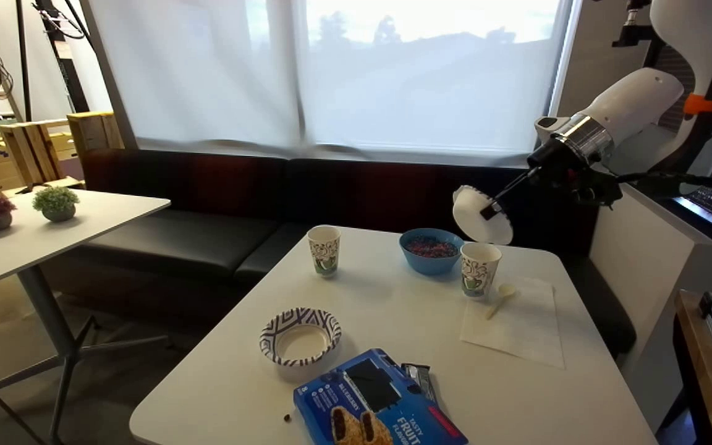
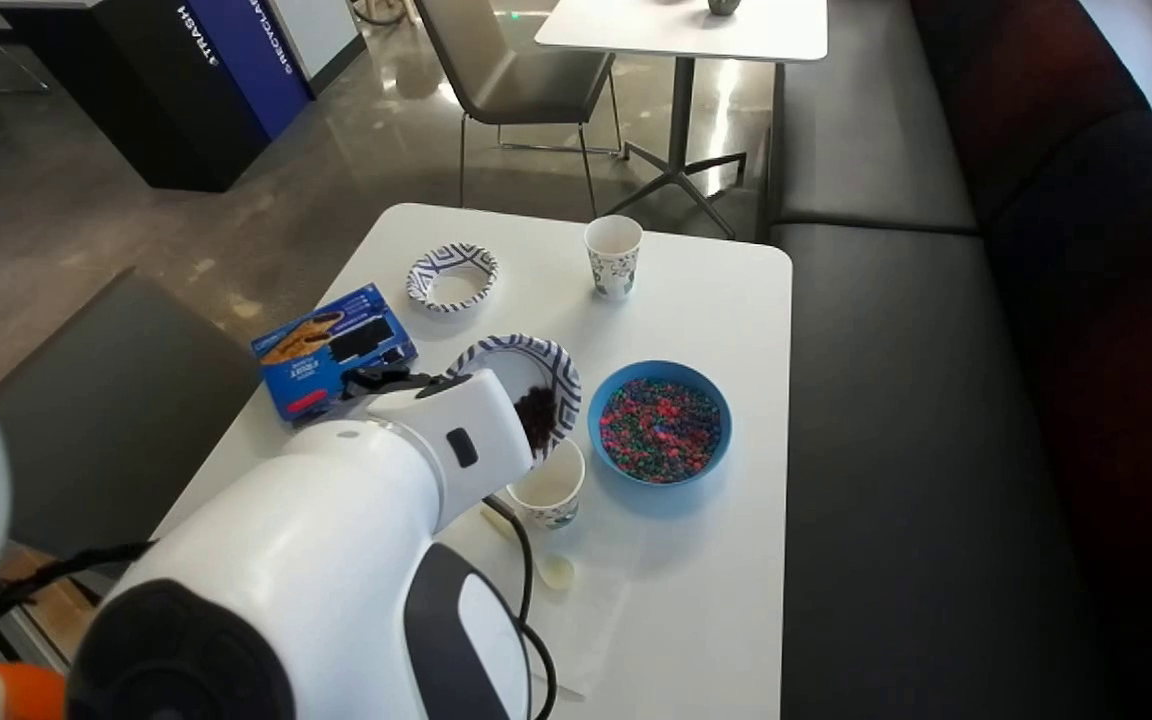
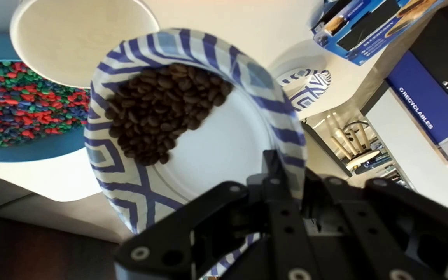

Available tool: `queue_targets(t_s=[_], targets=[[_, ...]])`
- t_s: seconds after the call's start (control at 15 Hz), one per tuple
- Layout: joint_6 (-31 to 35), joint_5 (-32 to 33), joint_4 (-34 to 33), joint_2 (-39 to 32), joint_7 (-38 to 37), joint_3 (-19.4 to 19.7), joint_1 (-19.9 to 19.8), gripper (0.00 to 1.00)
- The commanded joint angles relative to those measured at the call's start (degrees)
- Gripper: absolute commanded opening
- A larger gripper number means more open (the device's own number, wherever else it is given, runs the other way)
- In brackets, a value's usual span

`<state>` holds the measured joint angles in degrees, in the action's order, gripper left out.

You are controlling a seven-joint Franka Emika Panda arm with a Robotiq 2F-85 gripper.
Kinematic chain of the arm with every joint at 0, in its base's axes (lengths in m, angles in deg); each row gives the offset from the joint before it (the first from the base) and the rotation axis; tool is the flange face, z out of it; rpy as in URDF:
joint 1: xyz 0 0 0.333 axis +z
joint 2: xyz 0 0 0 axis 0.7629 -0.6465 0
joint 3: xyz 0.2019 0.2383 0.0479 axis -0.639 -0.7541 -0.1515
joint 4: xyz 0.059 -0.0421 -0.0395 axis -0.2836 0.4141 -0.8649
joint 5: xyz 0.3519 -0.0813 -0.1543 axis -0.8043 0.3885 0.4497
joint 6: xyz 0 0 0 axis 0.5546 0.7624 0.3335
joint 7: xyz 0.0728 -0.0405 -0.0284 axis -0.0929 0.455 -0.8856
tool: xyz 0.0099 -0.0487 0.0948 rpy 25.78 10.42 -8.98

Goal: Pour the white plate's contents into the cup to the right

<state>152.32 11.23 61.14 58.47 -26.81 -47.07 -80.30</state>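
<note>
My gripper (image 3: 291,171) is shut on the rim of the white plate (image 3: 224,144), which has a blue-purple patterned rim. In an exterior view the gripper (image 1: 490,211) holds the plate (image 1: 476,217) steeply tilted in the air, with its underside showing. The contents, dark brown beans (image 3: 165,111), are heaped against the plate's lower side; they also show in an exterior view (image 2: 536,415). The white printed paper cup (image 1: 478,275) stands upright just below the plate. The cup (image 2: 548,490) is partly covered by the plate there, and its opening (image 3: 84,39) shows in the wrist view.
The blue bowl (image 1: 431,262) of coloured bits stands beside the cup. A second printed cup (image 1: 324,250) stands farther left. A patterned bowl (image 1: 300,337), a blue blueberry box (image 1: 371,395) and a spoon (image 1: 501,300) on a napkin (image 1: 523,334) lie on the table.
</note>
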Motion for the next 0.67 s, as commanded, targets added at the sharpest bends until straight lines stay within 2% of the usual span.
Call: queue_targets(t_s=[0.0, 0.6], targets=[[4.59, 0.48, -2.65, -4.08, 0.00, 1.58, 1.23, 0.02], [8.97, 0.81, -5.56, -8.17, -0.50, 2.20, 1.18, 0.02]])
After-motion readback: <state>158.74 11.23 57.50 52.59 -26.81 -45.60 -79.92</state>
